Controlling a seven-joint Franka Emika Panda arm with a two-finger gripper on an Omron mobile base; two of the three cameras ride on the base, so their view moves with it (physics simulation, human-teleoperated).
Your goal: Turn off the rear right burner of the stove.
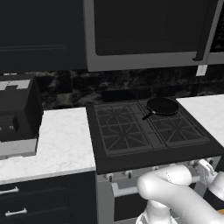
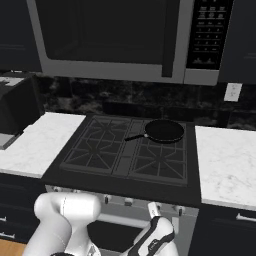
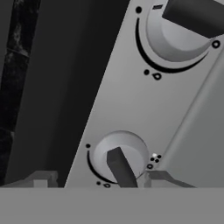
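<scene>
The stove (image 1: pixel 148 131) sits between two stretches of white marbled surface (image 1: pixel 57 144), its black grates under a microwave (image 2: pixel 115 40); the rear right burner (image 2: pixel 162 135) is the back quarter on the right side of the cooktop, and a small black frying pan (image 2: pixel 164 130) rests on it with its handle pointing left toward the middle; a dark coffee machine stands on the surface to the left, well apart from the stove; the white arm reaches low to the silver front panel (image 3: pixel 127 100), where the claw (image 3: pixel 98 181) is close up on a round knob (image 3: pixel 119 158) with a dark bar grip; its fingertips (image 3: pixel 41 180) stand either side of the knob, jaws fairly wide, and whether they touch it cannot be told; a second knob (image 3: pixel 181 30) lies further along the panel.
</scene>
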